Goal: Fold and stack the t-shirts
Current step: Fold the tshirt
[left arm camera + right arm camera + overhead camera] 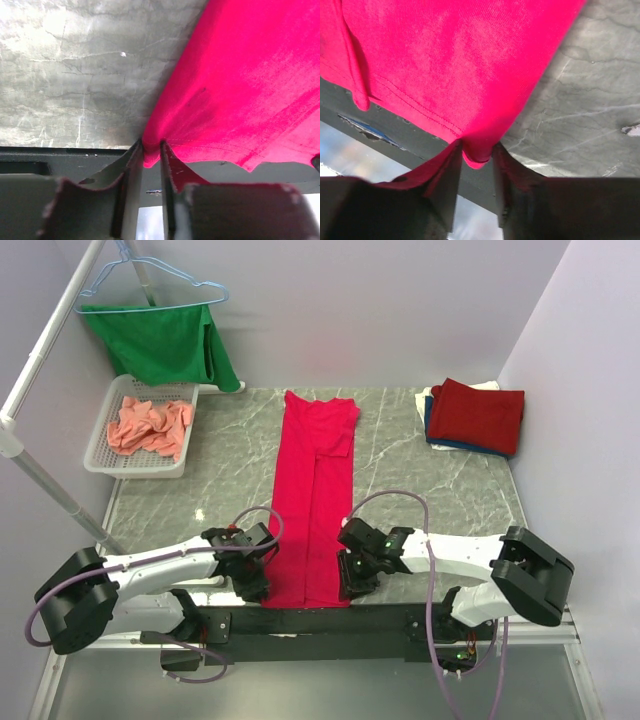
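A bright pinkish-red t-shirt (313,495) lies folded into a long narrow strip down the middle of the table, collar end far, hem near. My left gripper (259,585) is shut on the hem's near left corner; the pinched cloth shows in the left wrist view (151,150). My right gripper (352,585) is closing on the near right corner, seen in the right wrist view (476,150). A salmon-orange shirt (150,426) lies crumpled in a white basket (100,455). A dark red folded shirt (478,415) tops a stack over blue (450,445) and white (427,400) ones.
A green garment (160,340) hangs on a blue hanger (150,280) from a white rack pole (40,490) at the back left. The table's dark front rail (300,618) runs just under the shirt's hem. Walls close the back and right.
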Robot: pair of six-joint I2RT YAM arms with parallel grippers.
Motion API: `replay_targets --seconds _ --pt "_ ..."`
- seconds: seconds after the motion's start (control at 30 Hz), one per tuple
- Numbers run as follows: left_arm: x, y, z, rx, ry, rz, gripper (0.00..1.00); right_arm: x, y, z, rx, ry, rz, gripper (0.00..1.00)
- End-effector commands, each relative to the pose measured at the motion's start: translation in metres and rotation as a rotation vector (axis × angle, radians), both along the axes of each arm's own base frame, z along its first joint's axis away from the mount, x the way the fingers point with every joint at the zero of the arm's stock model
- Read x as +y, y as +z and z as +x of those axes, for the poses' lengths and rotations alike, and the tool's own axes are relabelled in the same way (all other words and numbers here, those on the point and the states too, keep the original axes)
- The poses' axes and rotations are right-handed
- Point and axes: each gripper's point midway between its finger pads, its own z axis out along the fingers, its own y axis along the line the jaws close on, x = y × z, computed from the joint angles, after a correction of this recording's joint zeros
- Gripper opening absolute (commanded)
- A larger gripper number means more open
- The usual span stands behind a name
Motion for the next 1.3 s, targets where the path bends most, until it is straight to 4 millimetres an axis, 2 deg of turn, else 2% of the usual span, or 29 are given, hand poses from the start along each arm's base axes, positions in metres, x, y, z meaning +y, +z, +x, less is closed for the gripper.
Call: replay_targets --seconds 0.0,0.07,0.1,0.13,0.17,0.37,0.7,0.83,0.9,0.97,1.03,1.1,1.13,1.2,1.23,1.27 --pt "-0.008 -0.001 0.003 -0.011 0.010 -0.019 0.18 -0.001 -0.007 -0.003 0.001 0.013 -0.022 0.33" --pt "-0.007 -0.001 0.003 -0.016 0.007 -0.017 0.13 0.000 -0.005 -0.003 -0.004 0.018 -0.021 0.21" --pt "-0.008 -0.001 0.004 -0.024 -0.005 -0.018 0.06 0.000 -0.005 -0.002 -0.003 0.017 -0.024 0.15" --pt "-0.007 -0.001 0.005 -0.028 -0.010 -0.014 0.02 0.000 -0.005 -0.003 -0.006 0.017 -0.026 0.04" --pt "-0.005 -0.002 0.006 -0.039 -0.013 -0.004 0.01 -0.002 -0.004 -0.003 -0.006 0.014 -0.033 0.00" --pt "-0.001 0.001 0.003 -0.044 -0.007 -0.013 0.01 -0.003 0.004 -0.006 -0.027 0.013 -0.029 0.00" --pt "-0.004 0.009 -0.010 -0.046 -0.008 -0.057 0.01 -0.009 0.024 -0.026 -0.021 0.026 0.027 0.00" --pt "-0.009 0.013 -0.007 -0.066 -0.019 -0.052 0.01 -0.011 0.030 -0.019 -0.055 0.006 0.017 0.00" --pt "-0.013 0.022 -0.002 -0.084 -0.022 -0.044 0.01 -0.008 0.039 -0.012 -0.089 0.000 0.017 0.00" --pt "-0.010 0.031 0.018 -0.161 0.007 0.019 0.01 -0.009 0.045 -0.005 -0.122 -0.012 0.005 0.00" --pt "-0.004 0.043 0.029 -0.196 0.015 0.093 0.01 -0.008 0.054 0.008 -0.180 -0.035 -0.006 0.00" --pt "0.001 0.045 0.042 -0.239 0.011 0.176 0.01 -0.004 0.063 0.017 -0.213 -0.040 -0.004 0.00" --pt "-0.007 0.055 0.051 -0.265 0.010 0.169 0.01 -0.004 0.063 0.024 -0.231 -0.051 -0.016 0.00" --pt "-0.008 0.054 0.065 -0.290 -0.013 0.214 0.01 -0.003 0.070 0.037 -0.259 -0.064 -0.020 0.00" --pt "-0.015 0.060 0.074 -0.308 -0.010 0.201 0.01 -0.003 0.068 0.043 -0.266 -0.071 -0.041 0.00" --pt "-0.012 0.057 0.084 -0.301 -0.011 0.229 0.01 -0.004 0.074 0.057 -0.294 -0.102 -0.046 0.00"
